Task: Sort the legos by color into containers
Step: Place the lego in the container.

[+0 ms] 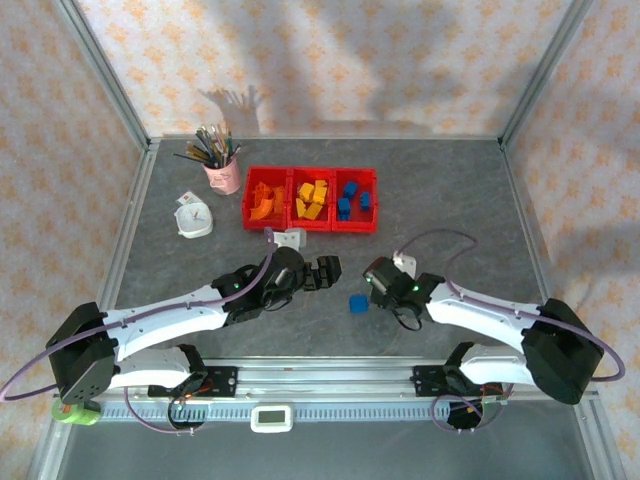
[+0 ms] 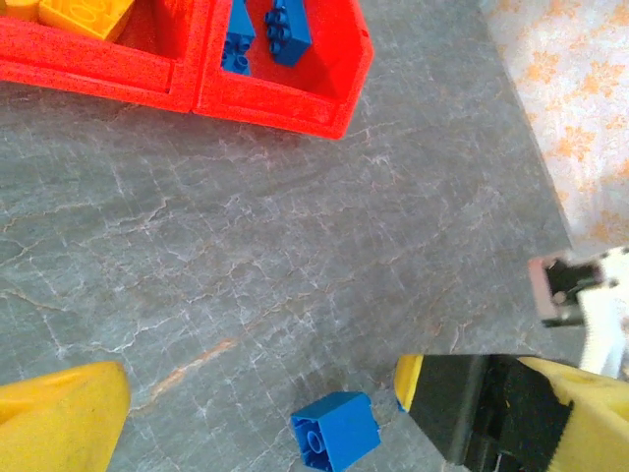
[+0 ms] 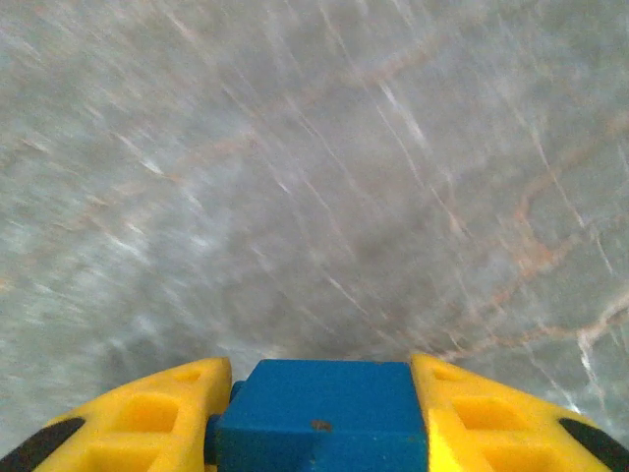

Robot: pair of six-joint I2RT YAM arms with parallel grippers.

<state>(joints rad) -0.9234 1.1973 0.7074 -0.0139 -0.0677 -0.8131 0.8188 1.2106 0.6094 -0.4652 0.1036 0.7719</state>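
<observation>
You have three bins [image 1: 310, 226], one pink cup [image 1: 224, 178], one white dial [image 1: 193, 217], and two grippers: left gripper [image 1: 328, 270], right gripper [image 1: 368, 290]. Two blue bricks are outside the bins. Inside, you can count about four blue bricks [image 1: 350, 197]; the orange pile [image 1: 263, 201] and yellow pile [image 1: 312, 199] are too jumbled to count.

**Grey Marbled Table, Far Side Crowded**

The table [image 1: 450, 200] carried the red containers [image 1: 289, 200] at twelve o'clock, a pink cup of brushes [image 1: 225, 178] at eleven and a white dial gadget [image 1: 193, 218] at ten. The blue lego [image 1: 357, 303] near centre touched the table.
</observation>
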